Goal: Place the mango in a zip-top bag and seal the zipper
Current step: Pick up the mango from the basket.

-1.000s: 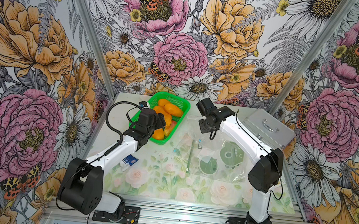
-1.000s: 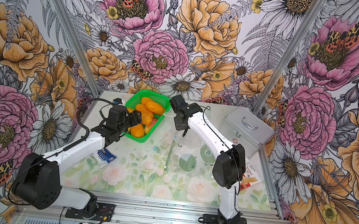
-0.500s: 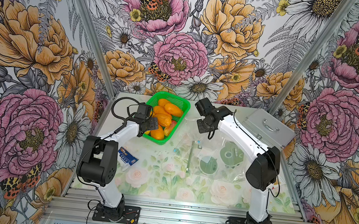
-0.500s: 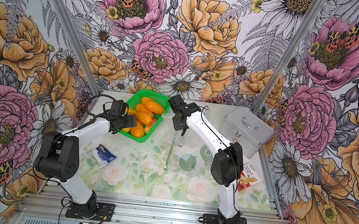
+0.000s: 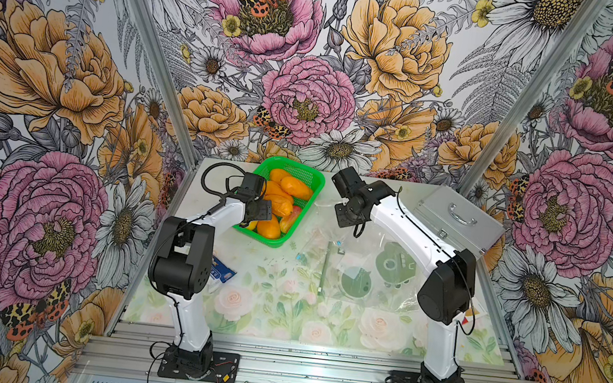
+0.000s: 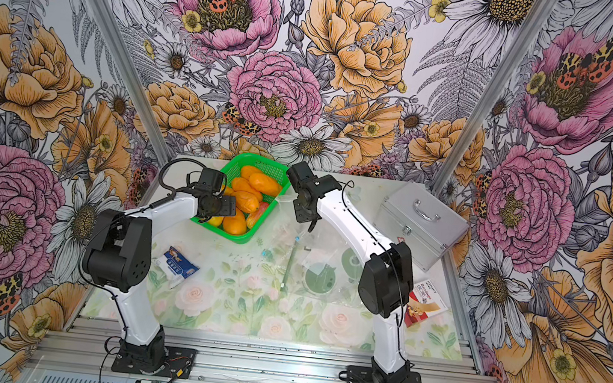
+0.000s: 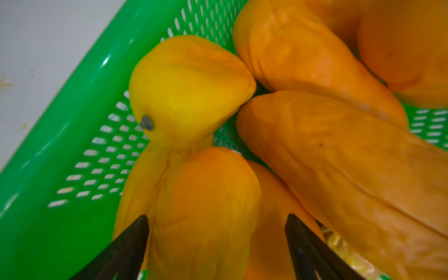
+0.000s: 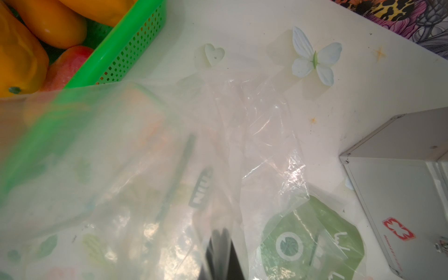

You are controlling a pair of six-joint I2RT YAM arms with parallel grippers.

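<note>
We see the left arm point(image 5: 216, 213) standing up from its base at the near edge of the tabletop point(image 5: 263, 313), elbow folded high, its forearm reaching toward the far edge and over the near-left rim of the green basket point(image 5: 317, 186). Its wrist tips down into the basket. The left fingers point(image 7: 131, 242) are spread apart on either side of one orange mango point(image 7: 206, 206) without clamping it. That mango lies in the near end of the basket, which sits at the far edge of the tabletop, left of the middle. The mango's long axis runs in line with the fingers' reach. Its rounded end points away from the wrist and lies against a yellower mango point(image 7: 184, 92) that has a grey stem stub. The other mangoes point(image 5: 295, 187) fill the rest of the basket. The right arm point(image 5: 403, 227) rises from the near right, bends at a high elbow and slopes toward the far middle, with its wrist turned down just beside the basket's right wall. The right fingers point(image 8: 219, 247) are pressed together, pinching the film of the zip-top bag point(image 5: 359, 269). The bag is lifted at that corner and otherwise spread on the tabletop right of the middle. Its zipper strip point(image 5: 325, 265) runs from far to near. A silver case point(image 5: 459, 217) sits in the far right corner, and a blue packet point(image 5: 223, 273) lies near the left edge.
</note>
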